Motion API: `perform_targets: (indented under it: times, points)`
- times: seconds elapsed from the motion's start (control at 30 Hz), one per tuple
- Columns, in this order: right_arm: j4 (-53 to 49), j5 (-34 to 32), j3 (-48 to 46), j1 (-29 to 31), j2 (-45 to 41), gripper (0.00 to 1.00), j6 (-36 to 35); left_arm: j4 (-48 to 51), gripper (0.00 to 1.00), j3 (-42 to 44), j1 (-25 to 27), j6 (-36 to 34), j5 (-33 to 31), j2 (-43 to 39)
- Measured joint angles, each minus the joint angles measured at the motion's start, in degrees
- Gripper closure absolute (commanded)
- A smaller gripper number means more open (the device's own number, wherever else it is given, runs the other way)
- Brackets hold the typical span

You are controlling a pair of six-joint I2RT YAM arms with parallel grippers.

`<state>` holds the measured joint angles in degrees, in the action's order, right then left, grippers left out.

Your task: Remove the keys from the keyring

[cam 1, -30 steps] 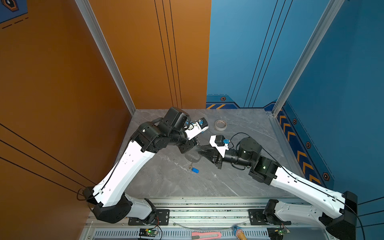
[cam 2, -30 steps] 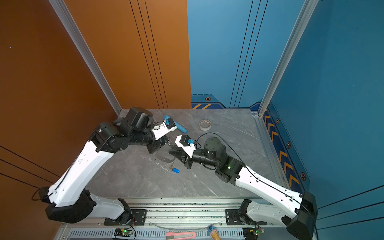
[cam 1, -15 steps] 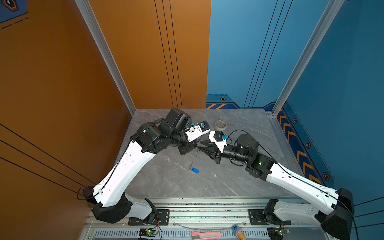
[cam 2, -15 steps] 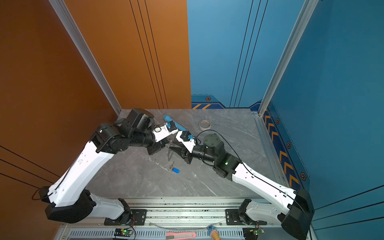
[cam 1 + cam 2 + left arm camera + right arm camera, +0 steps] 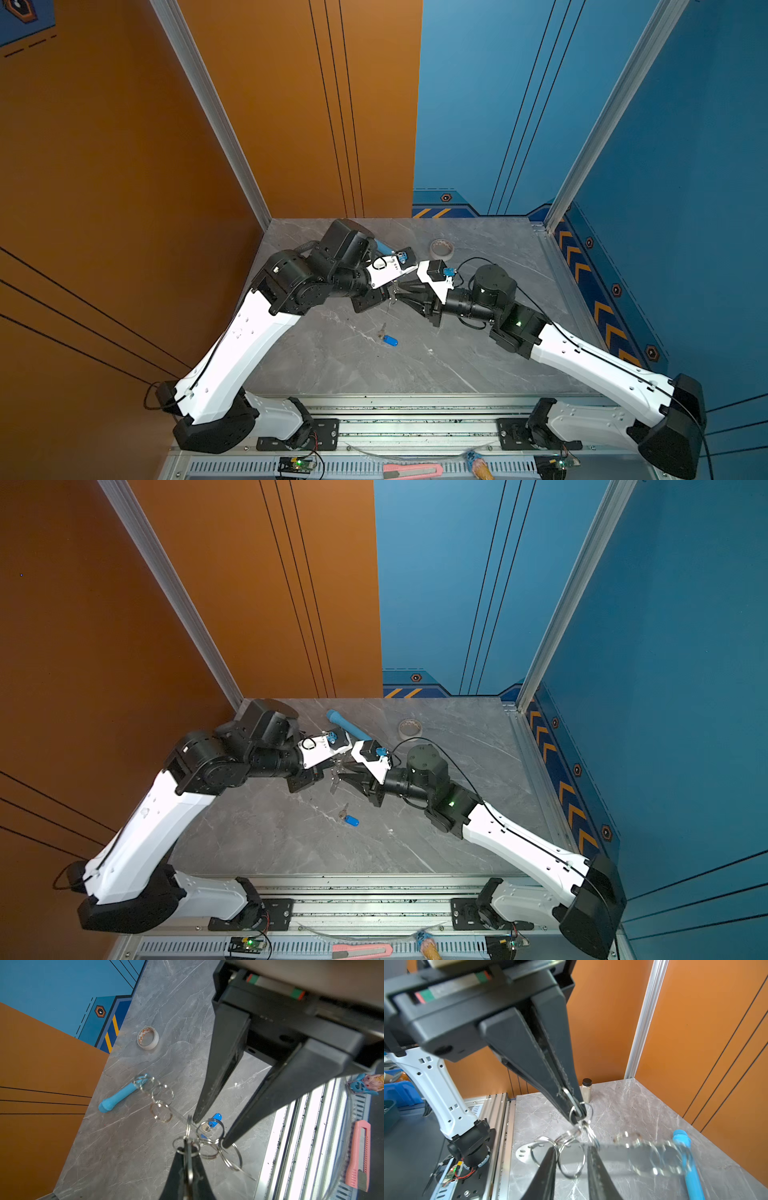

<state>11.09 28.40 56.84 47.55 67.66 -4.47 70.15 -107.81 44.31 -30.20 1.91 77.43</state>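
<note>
The keyring (image 5: pixel 523 1152) is a flat silver plate with a row of wire rings (image 5: pixel 161 1114). It hangs above the table between the two grippers (image 5: pixel 390 299) (image 5: pixel 334 779). My left gripper (image 5: pixel 187 1148) (image 5: pixel 576 1113) (image 5: pixel 384 293) is shut on one of its rings. My right gripper (image 5: pixel 572 1153) (image 5: pixel 209 1132) (image 5: pixel 399 293) is open, facing the left one. One wire ring lies between its fingers, touching one of them. A silvery key with a blue tag (image 5: pixel 388 338) (image 5: pixel 350 818) (image 5: pixel 214 1121) lies loose on the table below.
A long blue tube (image 5: pixel 347 725) (image 5: pixel 118 1098) lies at the back behind the left arm. A whitish tape roll (image 5: pixel 441 248) (image 5: pixel 148 1038) sits at the back. A small jar (image 5: pixel 586 1089) stands near the orange wall. A pink knife (image 5: pixel 411 471) lies on the front rail.
The right arm has moved left and towards the back, bringing its fingers up around the keyring's rings. The left gripper has stayed shut and almost still.
</note>
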Motion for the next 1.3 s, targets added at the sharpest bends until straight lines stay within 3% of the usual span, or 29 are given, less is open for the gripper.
perform_targets:
  times: [0.4, 0.9, 1.3]
  points:
    - [-1.1, 1.3, 0.0, -4.4, -4.3, 0.71, 0.6, 0.0, 1.00, 0.8, 0.0, -2.8, -0.4, -0.8]
    - [0.1, 7.6, 2.5, -5.2, 2.9, 0.72, 3.1, 0.0, 1.00, 0.8, 0.0, -3.0, -0.4, -0.8]
    - [2.0, 10.5, 3.1, -4.0, 5.6, 0.85, 4.5, -0.2, 1.00, 0.8, 0.0, -3.0, -0.4, -0.8]
